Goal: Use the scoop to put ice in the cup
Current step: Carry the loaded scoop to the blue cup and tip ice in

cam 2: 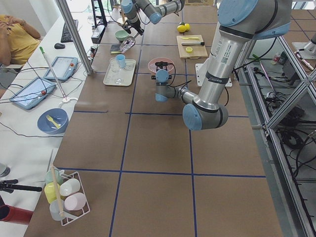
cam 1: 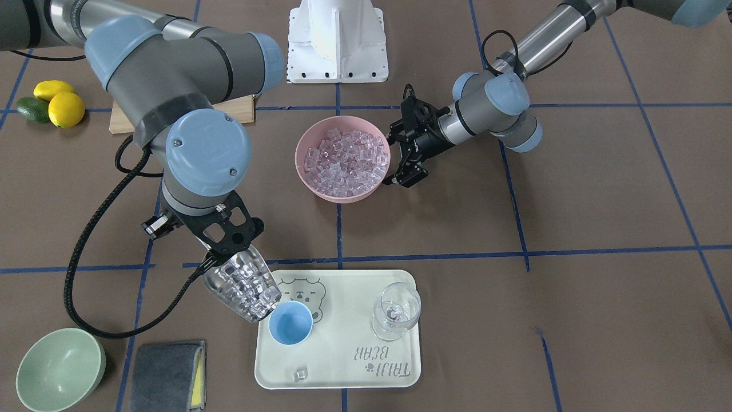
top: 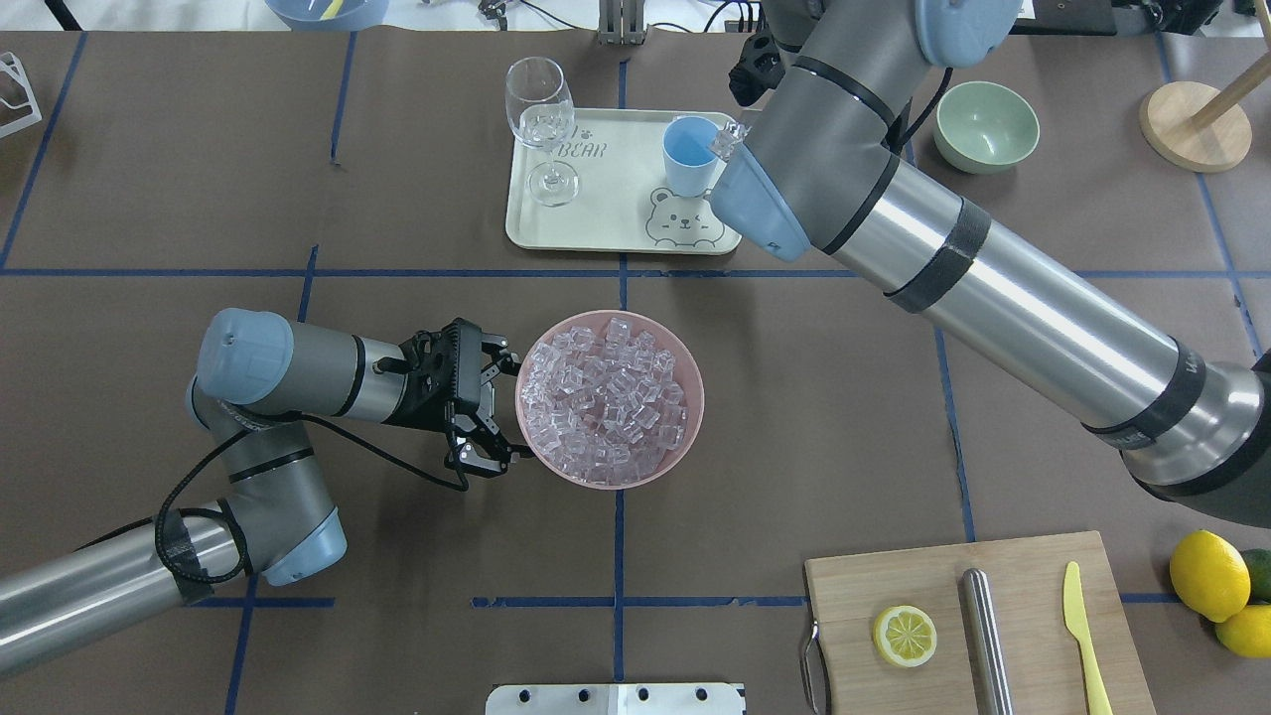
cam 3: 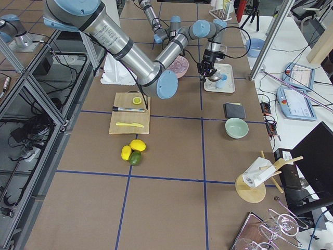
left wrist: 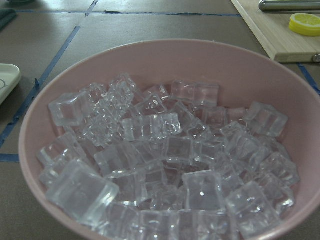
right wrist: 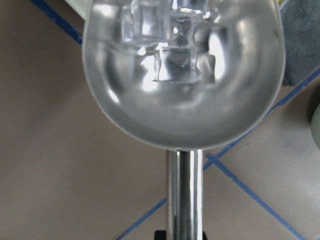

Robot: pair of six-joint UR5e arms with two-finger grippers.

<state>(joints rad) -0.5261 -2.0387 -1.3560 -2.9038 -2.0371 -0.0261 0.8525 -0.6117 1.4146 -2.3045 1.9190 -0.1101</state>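
My right gripper (cam 1: pixel 227 252) is clamped on the short handle of the scoop (cam 1: pixel 243 289). The scoop is tipped with its mouth down, and its trough is packed with ice (cam 1: pixel 247 281). It hangs over the right-hand edge of the tray (cam 1: pixel 343 326), with its lip just beside the rim of the cup (cam 1: pixel 290 323). I can't tell whether the two touch. The cup stands upright on the tray near that same edge, next to the printed bear. A wine glass (cam 1: pixel 396 312) stands toward the tray's left edge. One loose cube (cam 1: pixel 299 375) lies near the tray's far right corner.

My left gripper (cam 1: pixel 398 153) lies low and tilted at mid-table. Its fingers are spread wide and hold nothing, just beside the rim of the pink bowl (cam 1: pixel 298 155) on its left side. My left wrist camera looks down across that rim. The bowl is heaped with clear cubes (left wrist: pixel 165 165).
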